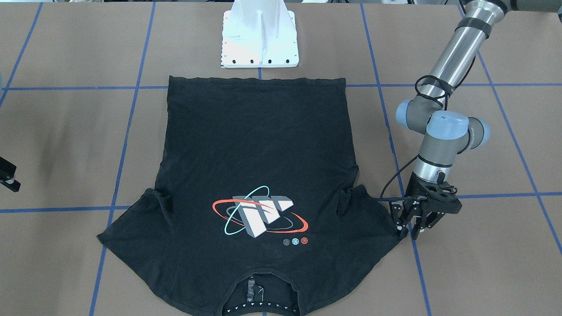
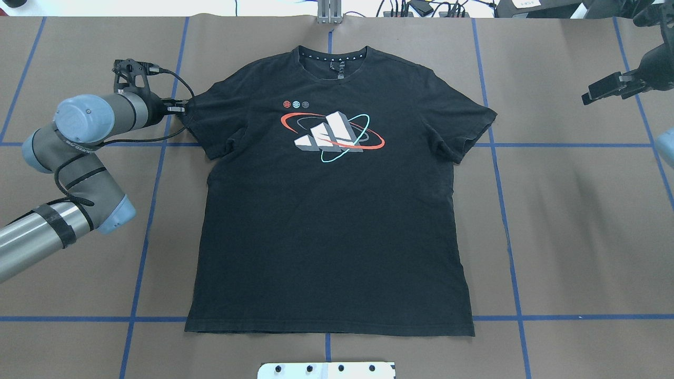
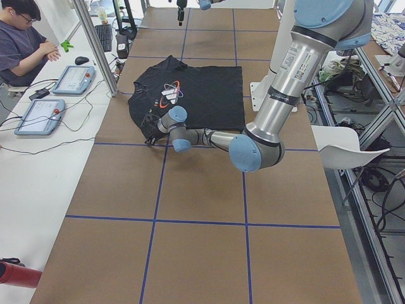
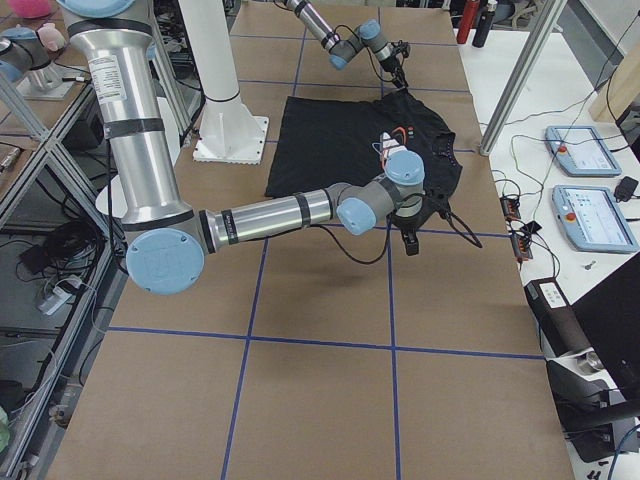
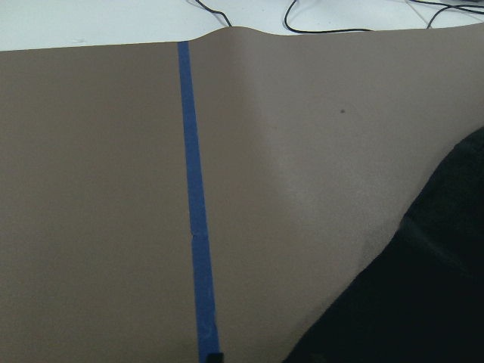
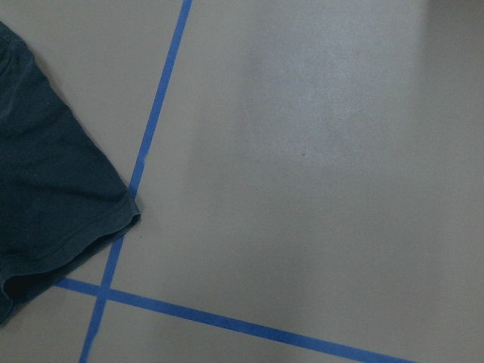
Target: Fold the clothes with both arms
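The black T-shirt (image 1: 259, 153) (image 2: 326, 226) lies flat and face up, collar at the far edge from the robot, its graphic (image 2: 331, 131) showing. My left gripper (image 1: 408, 231) (image 2: 182, 108) is low at the tip of the shirt's left-hand sleeve (image 2: 202, 118). Its fingers are still part open, closing around the sleeve edge. My right gripper (image 2: 605, 90) (image 1: 9, 177) hangs above bare table, well outside the other sleeve (image 2: 468, 126), fingers apart and holding nothing. The right wrist view shows that sleeve's corner (image 6: 53, 189) at its left. The left wrist view shows shirt cloth (image 5: 423, 287) at its lower right.
The white pedestal (image 1: 260, 39) (image 2: 326, 370) stands just behind the shirt's hem. Blue tape lines (image 2: 497, 145) cross the brown table cover. A person (image 3: 22, 44) sits at a side desk with tablets (image 3: 38, 117). Cables (image 2: 421, 8) lie along the far edge.
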`<control>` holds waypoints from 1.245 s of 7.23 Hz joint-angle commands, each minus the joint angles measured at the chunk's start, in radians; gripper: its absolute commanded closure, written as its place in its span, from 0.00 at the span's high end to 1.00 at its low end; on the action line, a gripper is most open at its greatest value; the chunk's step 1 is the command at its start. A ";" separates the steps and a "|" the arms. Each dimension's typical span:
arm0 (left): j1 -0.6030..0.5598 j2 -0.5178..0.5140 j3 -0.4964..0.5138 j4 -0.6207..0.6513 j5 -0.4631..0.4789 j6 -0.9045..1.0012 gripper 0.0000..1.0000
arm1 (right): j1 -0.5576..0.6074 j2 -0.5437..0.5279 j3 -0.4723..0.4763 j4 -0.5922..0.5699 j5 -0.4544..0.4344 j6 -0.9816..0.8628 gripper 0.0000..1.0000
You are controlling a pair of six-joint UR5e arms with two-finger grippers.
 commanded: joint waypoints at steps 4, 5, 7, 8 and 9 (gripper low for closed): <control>0.000 0.002 0.000 0.000 0.000 0.000 0.20 | 0.000 -0.002 -0.002 0.000 -0.017 0.000 1.00; 0.000 0.002 0.000 0.000 0.000 0.000 0.21 | 0.000 0.000 -0.002 0.000 -0.018 0.000 1.00; 0.001 0.005 0.000 0.000 -0.002 0.003 0.36 | -0.003 0.000 -0.002 0.000 -0.026 0.000 1.00; 0.000 0.006 0.000 0.000 -0.002 0.006 0.39 | -0.005 0.000 -0.002 0.000 -0.028 0.000 1.00; 0.000 0.008 0.000 0.000 -0.002 0.008 0.39 | -0.005 -0.002 -0.003 0.000 -0.028 0.000 1.00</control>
